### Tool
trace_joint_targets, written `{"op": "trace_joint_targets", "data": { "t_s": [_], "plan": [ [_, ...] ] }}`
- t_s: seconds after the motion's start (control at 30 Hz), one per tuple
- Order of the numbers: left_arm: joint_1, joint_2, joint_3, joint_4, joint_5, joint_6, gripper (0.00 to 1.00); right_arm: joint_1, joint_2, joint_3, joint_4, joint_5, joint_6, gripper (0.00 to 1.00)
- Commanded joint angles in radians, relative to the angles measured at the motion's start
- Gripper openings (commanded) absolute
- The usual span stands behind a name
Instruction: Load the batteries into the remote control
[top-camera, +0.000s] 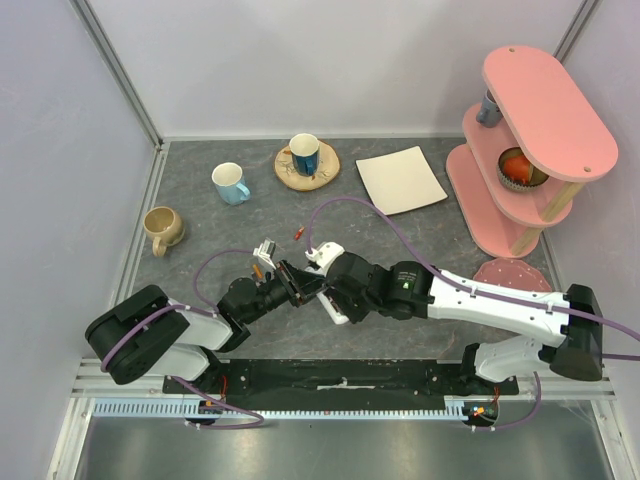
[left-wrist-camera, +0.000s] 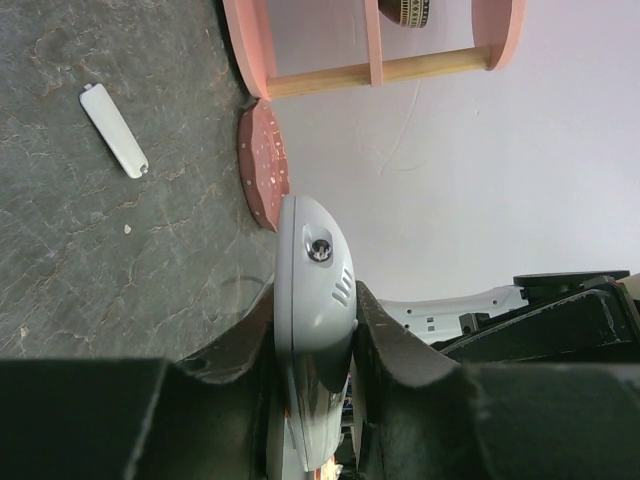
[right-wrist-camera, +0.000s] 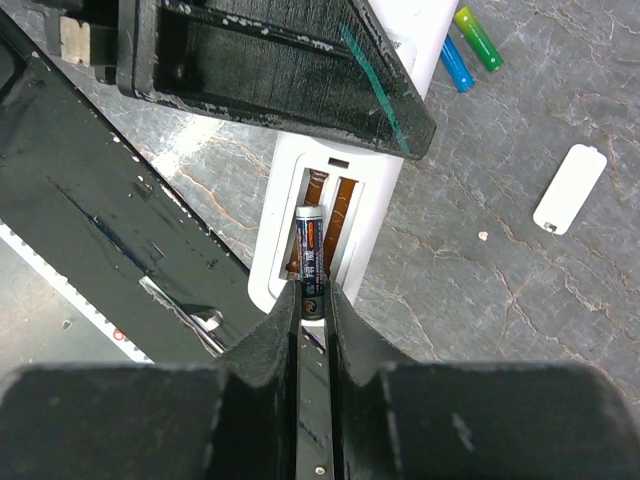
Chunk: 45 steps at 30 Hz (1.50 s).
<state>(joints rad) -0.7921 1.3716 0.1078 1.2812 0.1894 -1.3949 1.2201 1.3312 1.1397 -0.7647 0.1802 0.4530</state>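
The white remote control (right-wrist-camera: 372, 205) is held back-up above the table with its battery bay open, and my left gripper (left-wrist-camera: 315, 300) is shut on its far end (left-wrist-camera: 312, 290). My right gripper (right-wrist-camera: 313, 295) is shut on a dark blue-purple battery (right-wrist-camera: 311, 262), holding it in the left slot of the bay. The right slot shows bare copper. A green battery (right-wrist-camera: 478, 38) and a blue one (right-wrist-camera: 456, 64) lie on the table beyond the remote. A red-orange battery (top-camera: 298, 232) lies farther back. The two grippers meet over the remote (top-camera: 337, 312) at the table's near middle.
The white battery cover (right-wrist-camera: 570, 188) lies loose on the table right of the remote. At the back stand a light blue mug (top-camera: 231, 183), a beige mug (top-camera: 163, 229), a blue mug on a wooden coaster (top-camera: 305, 155) and a square white plate (top-camera: 401, 180). A pink shelf (top-camera: 530, 140) and a pink plate (top-camera: 512, 273) are on the right.
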Motion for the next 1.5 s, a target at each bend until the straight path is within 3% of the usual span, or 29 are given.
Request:
{"op": "trace_joint_targets", "data": {
  "t_s": [0.0,0.33,1.47],
  "plan": [
    [-0.002,-0.020,0.032,0.383,0.021,-0.013,0.02,-0.001,0.016,0.051,0.025,-0.018,0.003,0.11],
    [-0.004,-0.026,0.036,0.383,0.028,-0.009,0.02,-0.001,0.039,0.060,0.054,-0.031,0.032,0.06],
    [-0.061,-0.046,0.067,0.385,0.012,0.002,0.02,-0.002,0.066,0.045,0.229,-0.024,0.159,0.04]
  ]
}}
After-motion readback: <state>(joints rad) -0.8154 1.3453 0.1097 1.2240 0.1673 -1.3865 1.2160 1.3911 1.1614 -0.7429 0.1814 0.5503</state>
